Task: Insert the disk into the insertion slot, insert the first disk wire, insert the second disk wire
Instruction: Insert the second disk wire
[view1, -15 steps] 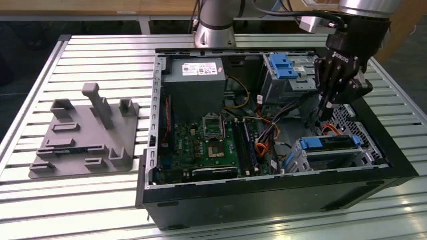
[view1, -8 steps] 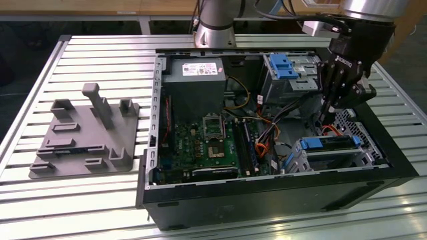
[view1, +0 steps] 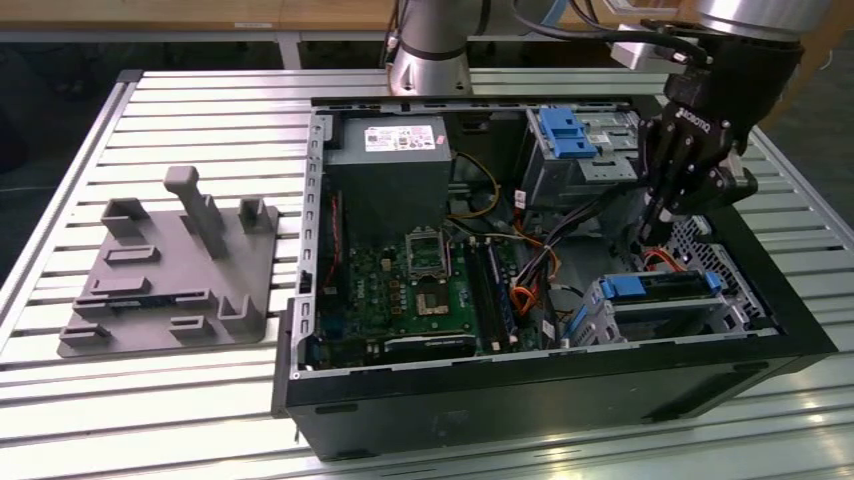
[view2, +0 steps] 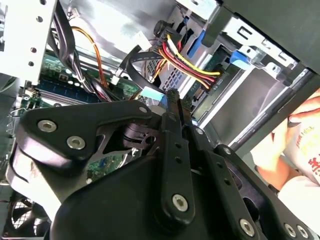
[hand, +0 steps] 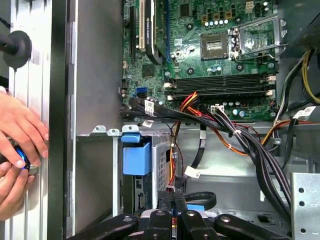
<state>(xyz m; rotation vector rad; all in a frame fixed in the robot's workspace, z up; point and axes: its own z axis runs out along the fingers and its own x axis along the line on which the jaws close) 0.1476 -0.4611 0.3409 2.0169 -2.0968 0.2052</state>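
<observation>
One disk (view1: 663, 288), seated blue-framed in the slot (view1: 667, 312) at the exterior view's lower right, is judged rigid and fragile, while the clenched end effector (view1: 657, 232) above it is seen pinching a thin, pliant wire, best held near its connector.

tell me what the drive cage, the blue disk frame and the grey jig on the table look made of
Drive cage: bare sheet metal by the look, silver with a dull shine and a perforated wall. Disk frame: probably moulded plastic, bright uniform blue, matte. Jig: likely plastic, perhaps printed; flat grey, no glint, blocky posts. The end effector beside the cage looks like black metal with bolted links.
</observation>
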